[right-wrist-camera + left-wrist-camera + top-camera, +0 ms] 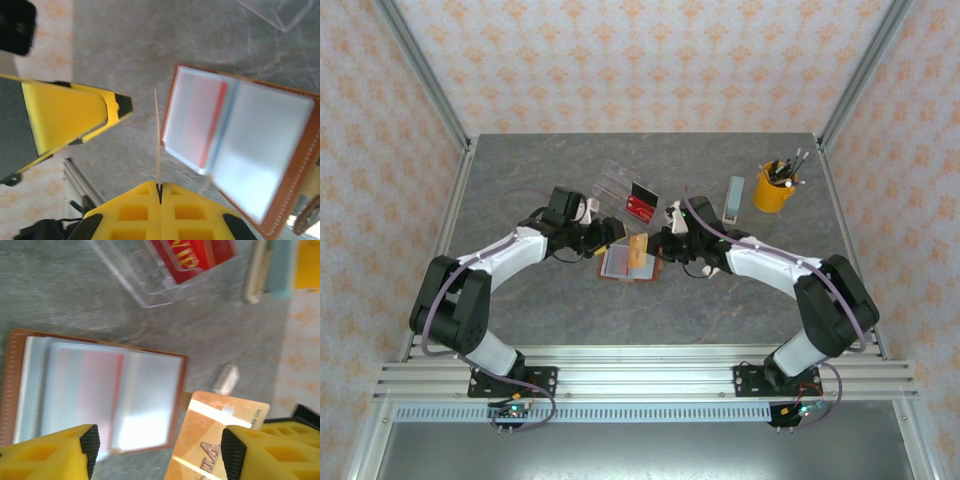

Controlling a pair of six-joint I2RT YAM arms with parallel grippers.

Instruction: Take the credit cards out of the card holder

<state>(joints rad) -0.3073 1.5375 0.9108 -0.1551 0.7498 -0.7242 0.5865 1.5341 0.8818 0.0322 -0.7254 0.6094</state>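
Top external view: the card holder [620, 264] lies open mid-table between both arms, with the tan credit card [638, 249] standing at its far edge. Left wrist view: the left gripper [159, 444] hangs spread above the holder's right edge; a red card [102, 385] seemingly sits inside a pocket. Right wrist view: the right gripper [160, 192] pinches the tan card edge-on, just beside the holder.

The card holder [620, 265] lies open in the middle of the surface [570, 310]. The left hand [610, 232] is just left of it. The right hand [658, 245] is just right of it, with a credit card [638, 250] standing on edge in it. Behind them sits a tray [612, 182] with a second card [642, 201] in it.
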